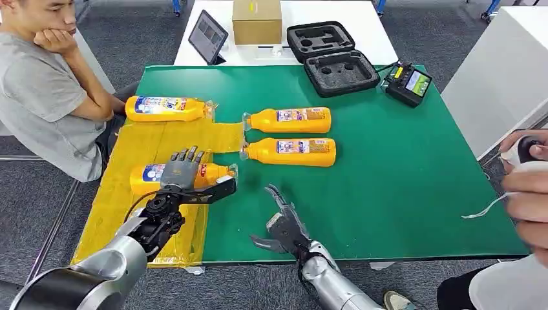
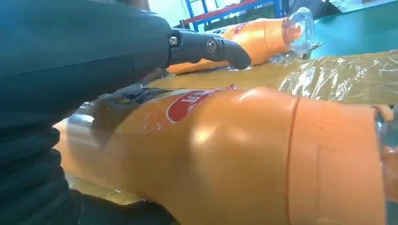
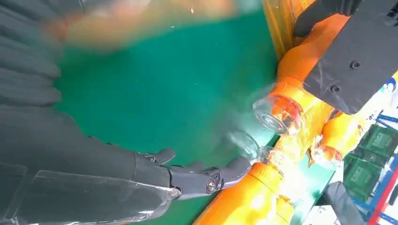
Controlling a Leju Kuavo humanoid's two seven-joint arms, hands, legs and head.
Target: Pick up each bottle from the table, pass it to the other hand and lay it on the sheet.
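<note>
Open over an orange bottle [image 1: 213, 173] with unreadable label, the left robot hand [image 1: 182, 169] is above the sheet [image 1: 139, 145]; right robot hand [image 1: 282, 219] spread empty.

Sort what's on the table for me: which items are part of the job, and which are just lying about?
Job:
- bottle under the left robot hand, on the yellow sheet
- far bottle on the sheet
- two bottles on the green mat
- right robot hand, open

Lying about:
- cardboard box
- tablet
- foam case
- remote controller

A green table [image 1: 400, 181] is carrying a yellow sheet [image 1: 129, 206], two orange bottles [image 1: 289, 120] [image 1: 291, 152] side by side, and a black controller [image 1: 408, 83]. Two more bottles [image 1: 167, 108] [image 1: 213, 173] are lying on the sheet.
</note>
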